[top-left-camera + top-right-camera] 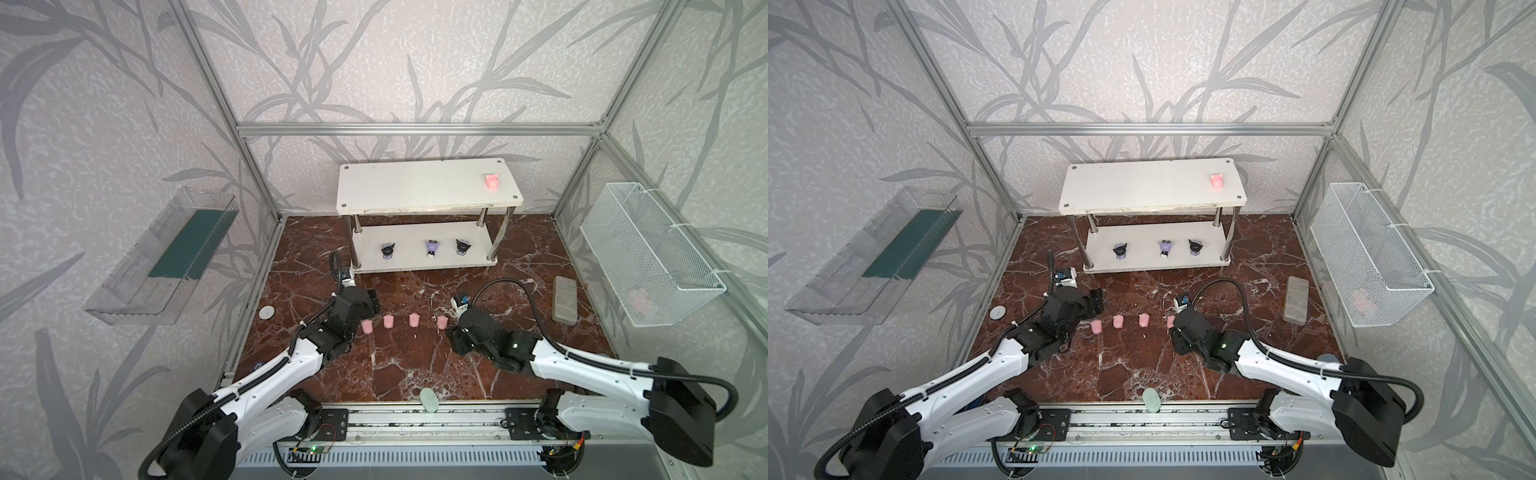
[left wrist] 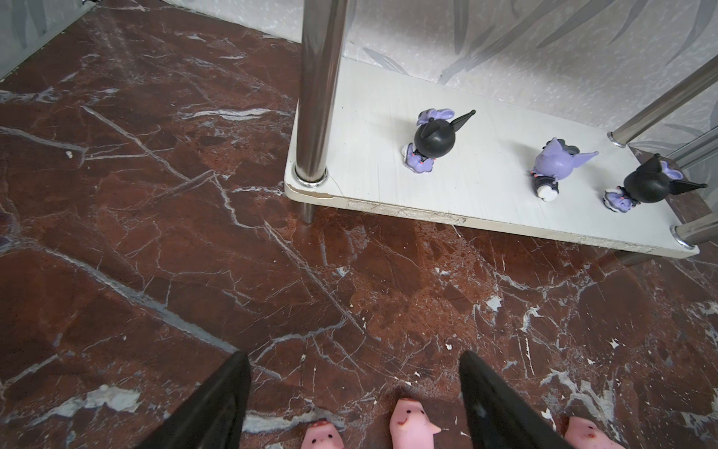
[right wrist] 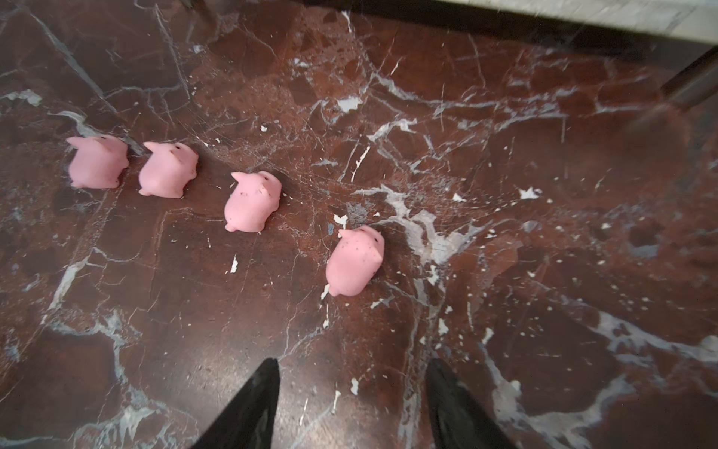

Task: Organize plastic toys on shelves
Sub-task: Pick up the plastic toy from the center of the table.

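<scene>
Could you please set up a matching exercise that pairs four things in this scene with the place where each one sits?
Things:
1. lone pink pig
2. purple figurine
3. pale green oval
4. grey block

Places:
A. front edge of the tabletop
B. upper shelf board, near a corner
C. tabletop, beside the wire basket
D. lower shelf board

Pairs: 1-B, 2-D, 3-A, 4-C

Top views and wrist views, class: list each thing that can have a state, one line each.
Left gripper: open, empty.
Right gripper: open, empty.
Four pink pigs: standing in a row on the table.
Fifth pig: on the rack's top board.
Three figurines: standing on the lower board.
</scene>
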`<action>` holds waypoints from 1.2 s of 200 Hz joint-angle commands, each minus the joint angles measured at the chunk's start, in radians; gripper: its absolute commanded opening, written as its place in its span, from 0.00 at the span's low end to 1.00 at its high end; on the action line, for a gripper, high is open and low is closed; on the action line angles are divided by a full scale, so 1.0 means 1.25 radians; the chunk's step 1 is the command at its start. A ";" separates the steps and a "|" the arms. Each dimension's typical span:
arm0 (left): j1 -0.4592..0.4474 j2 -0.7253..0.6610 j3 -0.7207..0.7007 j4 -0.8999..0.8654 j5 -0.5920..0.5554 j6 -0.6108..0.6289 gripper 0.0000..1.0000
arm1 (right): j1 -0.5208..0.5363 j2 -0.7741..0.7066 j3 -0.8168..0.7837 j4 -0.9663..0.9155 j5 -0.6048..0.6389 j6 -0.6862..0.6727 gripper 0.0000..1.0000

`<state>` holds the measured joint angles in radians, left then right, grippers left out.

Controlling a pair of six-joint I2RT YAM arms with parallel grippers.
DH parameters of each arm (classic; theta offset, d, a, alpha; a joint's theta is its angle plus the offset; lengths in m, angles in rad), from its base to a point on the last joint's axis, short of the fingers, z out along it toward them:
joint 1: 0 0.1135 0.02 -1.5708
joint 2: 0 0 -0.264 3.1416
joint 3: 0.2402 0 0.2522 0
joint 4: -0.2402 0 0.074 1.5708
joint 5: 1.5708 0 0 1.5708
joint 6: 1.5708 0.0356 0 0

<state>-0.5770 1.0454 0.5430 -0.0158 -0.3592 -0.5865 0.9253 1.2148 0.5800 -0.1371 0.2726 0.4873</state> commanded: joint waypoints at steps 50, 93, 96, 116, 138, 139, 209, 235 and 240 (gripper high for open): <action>0.007 -0.010 -0.008 -0.007 -0.033 -0.011 0.83 | 0.013 0.177 0.070 0.123 0.019 0.068 0.65; 0.007 -0.003 -0.011 -0.003 -0.029 -0.015 0.83 | 0.013 0.218 0.079 0.117 0.047 0.095 0.66; 0.007 -0.002 -0.011 -0.002 -0.029 -0.014 0.83 | 0.013 0.220 0.080 0.117 0.049 0.097 0.66; 0.008 0.003 -0.010 0.001 -0.028 -0.014 0.83 | 0.013 0.235 0.081 0.110 0.068 0.113 0.66; 0.009 0.009 -0.010 0.005 -0.022 -0.017 0.83 | 0.013 0.251 0.087 0.117 0.074 0.113 0.66; 0.009 0.009 -0.010 0.005 -0.022 -0.017 0.83 | 0.013 0.251 0.088 0.116 0.075 0.113 0.66; 0.008 0.014 -0.016 0.009 -0.017 -0.018 0.83 | 0.012 0.329 0.145 0.098 0.091 0.115 0.60; 0.010 0.020 -0.017 0.008 -0.016 -0.017 0.83 | 0.012 0.344 0.155 0.086 0.099 0.115 0.56; 0.010 0.021 -0.017 0.008 -0.015 -0.019 0.83 | 0.012 0.345 0.155 0.086 0.100 0.115 0.56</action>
<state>-0.5716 1.0622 0.5346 -0.0132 -0.3691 -0.5987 0.9352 1.6314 0.7513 -0.0051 0.3664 0.6209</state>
